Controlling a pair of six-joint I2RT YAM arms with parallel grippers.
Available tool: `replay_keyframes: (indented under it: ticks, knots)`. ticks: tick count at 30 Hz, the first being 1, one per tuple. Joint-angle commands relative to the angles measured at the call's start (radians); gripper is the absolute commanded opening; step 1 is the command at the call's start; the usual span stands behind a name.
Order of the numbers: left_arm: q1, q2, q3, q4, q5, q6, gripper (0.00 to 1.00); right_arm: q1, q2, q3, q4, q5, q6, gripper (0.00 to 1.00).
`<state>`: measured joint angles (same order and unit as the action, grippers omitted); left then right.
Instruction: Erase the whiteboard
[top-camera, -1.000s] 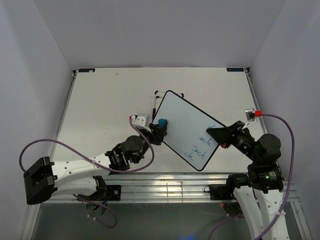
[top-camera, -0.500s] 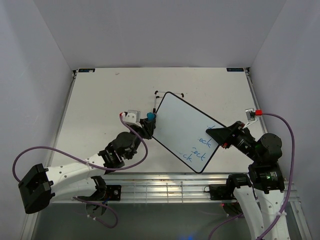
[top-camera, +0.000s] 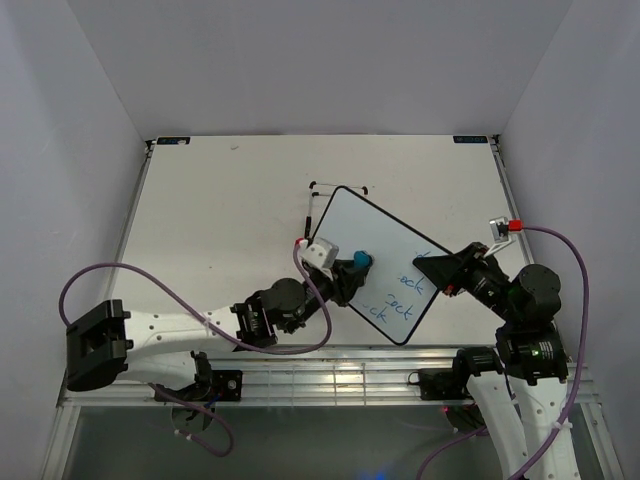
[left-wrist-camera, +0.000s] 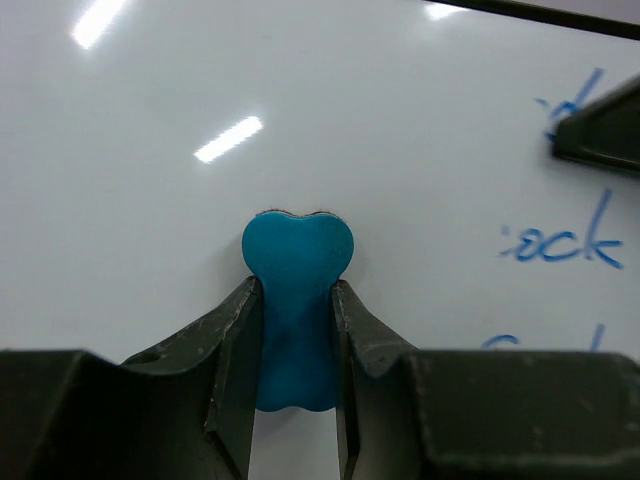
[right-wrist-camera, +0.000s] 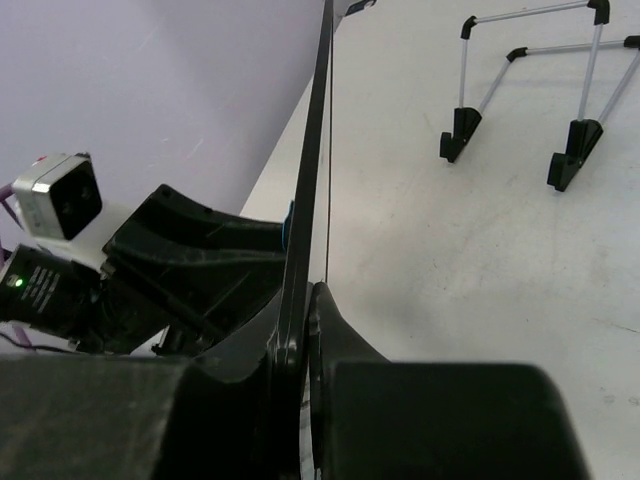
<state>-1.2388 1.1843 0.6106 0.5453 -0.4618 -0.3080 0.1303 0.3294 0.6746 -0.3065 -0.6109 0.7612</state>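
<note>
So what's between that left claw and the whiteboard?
A blue bone-shaped eraser, pinched by the left gripper, its tip meeting the whiteboard; the left wrist view shows it.

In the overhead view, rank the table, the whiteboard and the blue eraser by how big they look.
1. table, by far the largest.
2. whiteboard, raised and tilted, so nearer the camera, yet clearly smaller than the table.
3. blue eraser, a small dot against the board.
</note>
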Motion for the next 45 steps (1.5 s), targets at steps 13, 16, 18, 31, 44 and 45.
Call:
replay_keyframes:
  ticks: [13,16,18,31,44,45]
  knots:
    - [0.036,-0.04,-0.061,-0.145,0.02,-0.013,0.0,0.028,-0.072,0.079,0.069,-0.018,0.113,0.08]
    - [-0.042,-0.016,-0.08,-0.055,0.063,0.009,0.0,0.028,-0.072,0.046,0.087,0.0,0.142,0.08]
    - [-0.121,0.053,-0.037,-0.036,0.019,0.03,0.0,0.028,-0.067,0.037,0.099,0.019,0.151,0.08]
    - [-0.383,0.431,0.336,-0.053,-0.052,0.115,0.0,0.028,-0.056,0.034,0.103,0.043,0.139,0.08]
    - [-0.166,0.24,0.151,-0.171,-0.107,-0.017,0.0,0.028,-0.059,0.109,0.05,-0.01,0.093,0.08]
    - [-0.128,0.224,0.102,-0.171,-0.115,-0.023,0.0,0.028,-0.059,0.117,0.047,-0.012,0.09,0.08]
